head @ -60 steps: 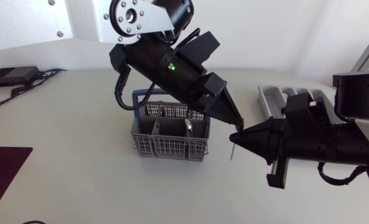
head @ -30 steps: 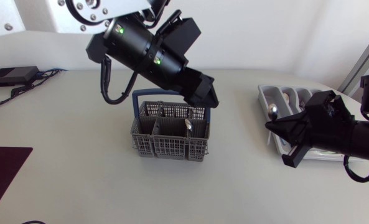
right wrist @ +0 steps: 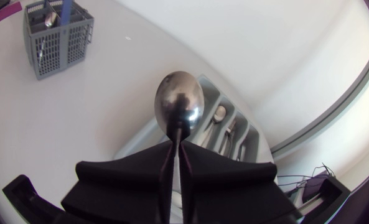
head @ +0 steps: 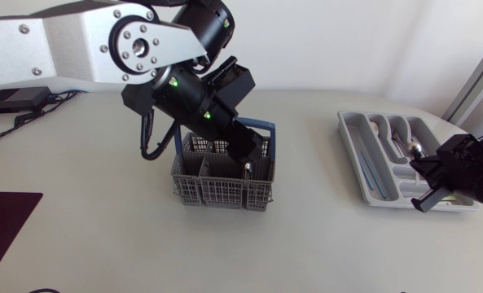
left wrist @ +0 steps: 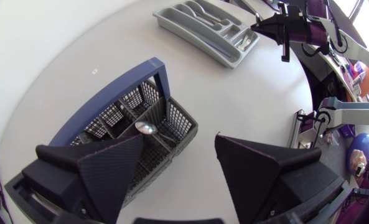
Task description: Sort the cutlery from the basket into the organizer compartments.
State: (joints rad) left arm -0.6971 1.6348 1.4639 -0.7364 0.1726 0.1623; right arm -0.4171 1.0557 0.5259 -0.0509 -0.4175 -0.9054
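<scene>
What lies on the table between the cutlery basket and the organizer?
Nothing: the head view shows only bare table between the cutlery basket and the organizer.

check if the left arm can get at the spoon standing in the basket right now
Probably yes: the left end effector is open over the basket, and the spoon stands bowl-up with nothing covering it.

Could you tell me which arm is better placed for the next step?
Right: its black gripper, shut on a shiny metal spoon, is at the grey plastic organizer; left gripper is open.
</scene>
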